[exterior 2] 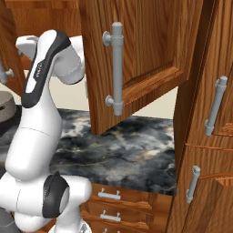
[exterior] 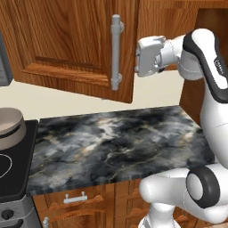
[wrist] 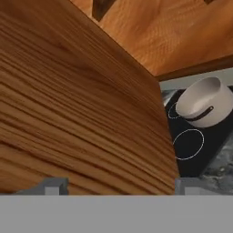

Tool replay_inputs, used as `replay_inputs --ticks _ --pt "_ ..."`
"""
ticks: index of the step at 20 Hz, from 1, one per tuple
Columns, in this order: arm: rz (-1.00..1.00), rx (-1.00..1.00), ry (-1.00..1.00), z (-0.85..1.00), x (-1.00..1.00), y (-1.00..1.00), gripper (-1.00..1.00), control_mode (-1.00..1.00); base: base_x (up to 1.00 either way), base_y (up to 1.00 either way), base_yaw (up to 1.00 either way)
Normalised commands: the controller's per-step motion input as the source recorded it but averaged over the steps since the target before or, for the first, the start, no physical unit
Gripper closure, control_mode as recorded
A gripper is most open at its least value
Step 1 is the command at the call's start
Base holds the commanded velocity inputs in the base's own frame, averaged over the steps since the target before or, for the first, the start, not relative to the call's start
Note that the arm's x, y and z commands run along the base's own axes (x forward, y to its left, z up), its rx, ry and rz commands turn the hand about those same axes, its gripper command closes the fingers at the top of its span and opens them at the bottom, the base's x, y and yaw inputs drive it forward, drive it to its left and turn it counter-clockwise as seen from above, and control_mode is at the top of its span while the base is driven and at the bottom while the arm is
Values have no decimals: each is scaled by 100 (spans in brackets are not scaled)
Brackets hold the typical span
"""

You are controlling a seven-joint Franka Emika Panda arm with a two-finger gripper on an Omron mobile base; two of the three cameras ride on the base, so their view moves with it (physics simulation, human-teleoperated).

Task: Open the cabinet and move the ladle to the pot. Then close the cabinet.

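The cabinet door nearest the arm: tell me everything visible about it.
The cabinet door is reddish-brown grained wood with a raised panel and a long vertical grey bar handle on two mounts. It stands swung partly open above the dark marble counter. The tool sits at its free edge; contact cannot be confirmed.

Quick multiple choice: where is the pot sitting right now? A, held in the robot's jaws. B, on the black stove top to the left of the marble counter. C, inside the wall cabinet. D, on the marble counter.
B: the pot sits on the black stove top left of the marble counter, and the hand view shows the pot beside the burner rings.
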Motion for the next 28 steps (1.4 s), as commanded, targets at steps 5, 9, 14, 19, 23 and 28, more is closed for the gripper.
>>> replay_inputs --ticks 5,9,14,19,23,28 --pt "16 0 -7 0 -51 61 -100 -100 0 0 0" --pt "11 0 -7 -5 -57 46 -100 -100 0 0 0" --pt "7 0 -6 -11 -45 33 -100 -100 0 0 0" --pt "4 0 -2 -11 -31 26 -100 -100 0 0 0" --pt "3 0 -4 -14 -39 26 -100 -100 0 0 0" --pt "3 0 -8 -13 -56 32 -100 -100 0 0 0"
